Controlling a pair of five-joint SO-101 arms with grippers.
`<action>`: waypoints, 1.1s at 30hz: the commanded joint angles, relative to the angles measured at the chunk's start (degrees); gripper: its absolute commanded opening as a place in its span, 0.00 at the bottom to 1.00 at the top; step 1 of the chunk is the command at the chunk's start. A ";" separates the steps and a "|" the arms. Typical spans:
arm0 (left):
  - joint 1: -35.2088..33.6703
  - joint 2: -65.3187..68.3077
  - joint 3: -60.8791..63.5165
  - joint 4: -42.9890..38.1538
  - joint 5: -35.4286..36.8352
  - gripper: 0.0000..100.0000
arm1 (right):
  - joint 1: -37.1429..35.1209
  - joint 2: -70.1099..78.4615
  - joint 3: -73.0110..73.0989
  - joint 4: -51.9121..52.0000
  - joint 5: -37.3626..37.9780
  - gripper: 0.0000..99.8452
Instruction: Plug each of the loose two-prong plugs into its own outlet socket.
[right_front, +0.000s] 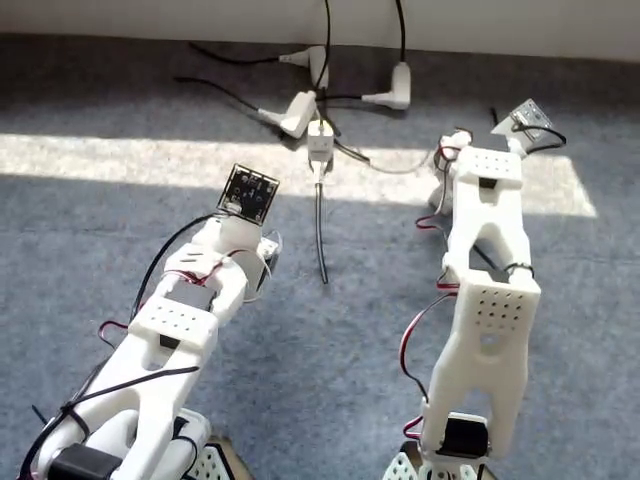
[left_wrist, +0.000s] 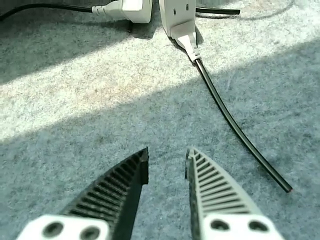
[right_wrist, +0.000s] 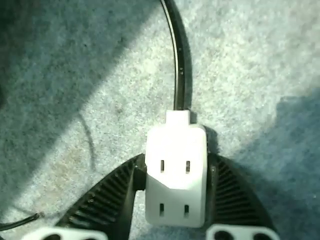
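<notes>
Right tool (right_wrist: 176, 160) clamps socket block (right_wrist: 176, 177) | left tool (left_wrist: 167, 152) spread, cord (left_wrist: 235, 127) ahead

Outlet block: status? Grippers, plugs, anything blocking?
Right gripper shut on outlet block, both sockets empty. Left gripper open, empty, above carpet. White plug ahead, nothing between.

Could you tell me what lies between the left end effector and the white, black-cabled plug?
Left wrist view: only bare grey carpet separates the left end effector from the white plug.
</notes>
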 joint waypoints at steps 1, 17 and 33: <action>-0.75 -1.19 -0.22 -1.14 -0.18 0.13 | -0.31 -1.36 -3.30 3.30 -0.35 0.06; -3.38 -1.71 9.19 -19.87 0.00 0.13 | -13.41 -12.09 -4.70 37.49 -0.62 0.06; -11.74 -1.71 7.87 -19.96 13.27 0.13 | -38.99 -11.65 5.05 19.82 -0.62 0.06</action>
